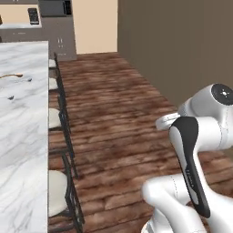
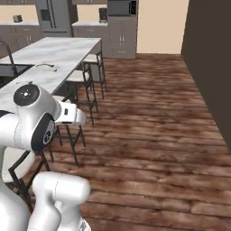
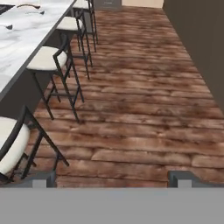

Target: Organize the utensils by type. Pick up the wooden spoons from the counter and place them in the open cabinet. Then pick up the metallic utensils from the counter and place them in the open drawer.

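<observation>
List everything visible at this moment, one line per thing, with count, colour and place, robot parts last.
counter: one, white marble with grey veins, along the left of the room.
wooden spoon: one, tan, lying on the far part of the counter.
metallic utensils: two small dark-looking pieces on the counter near the wooden spoon; too small to tell more.
stools: a row, cream seats on black frames, along the counter's floor side.
floor: brown wood planks, middle of the room.
wall: dark grey-brown, on the right.
fridge: one, grey, at the far end.
arm: one, white with dark joints, in the foreground.
gripper: one, dark fingertips spread wide, over the floor, holding nothing.
</observation>
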